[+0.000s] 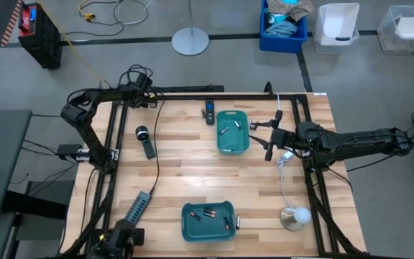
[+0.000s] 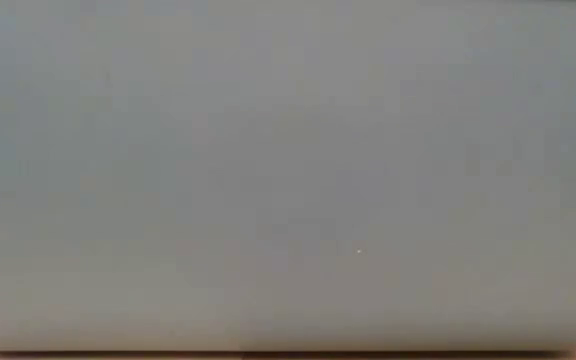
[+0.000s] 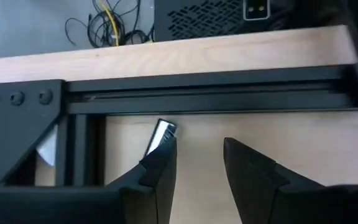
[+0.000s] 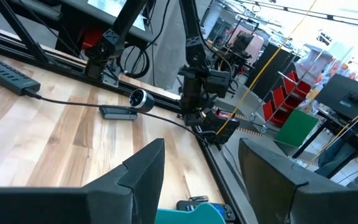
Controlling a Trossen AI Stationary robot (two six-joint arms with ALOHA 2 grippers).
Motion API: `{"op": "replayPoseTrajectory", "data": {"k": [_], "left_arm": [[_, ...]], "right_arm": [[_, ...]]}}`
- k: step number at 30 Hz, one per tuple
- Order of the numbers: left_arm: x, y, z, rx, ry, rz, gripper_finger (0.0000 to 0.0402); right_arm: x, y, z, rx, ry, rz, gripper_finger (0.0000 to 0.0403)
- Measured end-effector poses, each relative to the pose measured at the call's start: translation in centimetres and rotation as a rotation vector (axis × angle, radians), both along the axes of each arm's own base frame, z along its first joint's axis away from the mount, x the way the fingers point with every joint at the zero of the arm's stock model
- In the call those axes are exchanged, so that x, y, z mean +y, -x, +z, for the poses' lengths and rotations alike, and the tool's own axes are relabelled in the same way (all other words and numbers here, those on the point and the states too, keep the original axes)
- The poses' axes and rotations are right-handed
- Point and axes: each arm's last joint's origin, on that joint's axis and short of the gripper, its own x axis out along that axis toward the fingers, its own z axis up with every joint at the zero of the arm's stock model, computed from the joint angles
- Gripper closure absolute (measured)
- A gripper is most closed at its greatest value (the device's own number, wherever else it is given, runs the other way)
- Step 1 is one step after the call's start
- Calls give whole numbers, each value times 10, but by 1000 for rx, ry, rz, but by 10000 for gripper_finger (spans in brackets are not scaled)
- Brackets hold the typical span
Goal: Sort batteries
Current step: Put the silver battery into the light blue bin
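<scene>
Two teal bins on wooden table point(image 1: 192, 173): far bin point(image 1: 233, 132) holding about three batteries point(image 1: 225, 129), near bin point(image 1: 208, 221) about four or five. Right gripper point(image 1: 270, 140) beside far bin, fingers wide apart, empty. Left gripper point(image 3: 197, 163) at far-left frame rail point(image 3: 204, 99), fingers parted, grip unclear. Grey power strip point(image 1: 137, 208), webcam point(image 1: 144, 140) lying between

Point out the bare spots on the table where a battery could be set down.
The widest bare wood lies mid-table, between the far bin and the near bin. More lies left of centre, between the webcam and the power strip. It is crowded by the right gripper, beside the far bin, and around the lamp.
</scene>
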Motion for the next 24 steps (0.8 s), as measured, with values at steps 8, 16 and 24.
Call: {"op": "replayPoseTrajectory", "data": {"k": [8,16,24], "left_arm": [[7,18,-1,-84,54,0,276],[6,12,-1,-94,49,-40,276],[1,-2,1,-77,34,-85,276]], "right_arm": [[0,0,0,-1,-2,0,182],[0,0,0,-1,-2,0,182],[0,0,0,0,-2,0,182]]}}
